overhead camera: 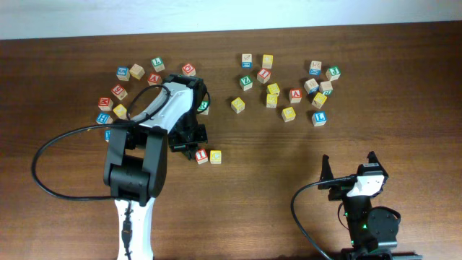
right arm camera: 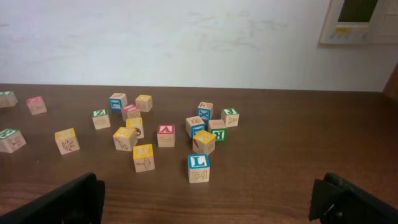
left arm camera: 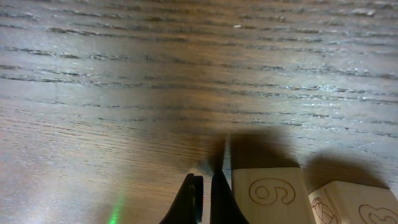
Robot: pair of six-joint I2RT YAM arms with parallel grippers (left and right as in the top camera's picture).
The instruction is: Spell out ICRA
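While the left end effector sits low over the dark wooden worktop, its two black fingers are pressed together with nothing between them. Its tip is right beside a small wooden cube with a red top face — the I, by my reading — whose carved side shows at the lower edge of the left wrist view. Whether finger and cube actually touch I cannot tell. Just off that cube's right side lies a small wooden cube with a yellow top face, taken as the C. The word therefore looks half done, near the worktop's middle.

The red-faced wooden A cube stands among the scattered cubes on the right side, well apart from the row. A green-faced wooden cube lies just beside the left arm. Its letter is too small to read, so it may or may not be the R.

The right end effector is spread wide and empty at the near edge, away from every cube.

The main risk, as I judge it, is how close the pressed-together fingers are to the I cube. A sideways swing on the way up would shove or twist it, and with the C so close both would slide and the row would lose its line. Rising straight first should avoid that. A second risk is choice — several red and green faces lie about, and a hasty pick could bring the wrong letter. Reaching into the crowded right side for the A could also knock its neighbours.
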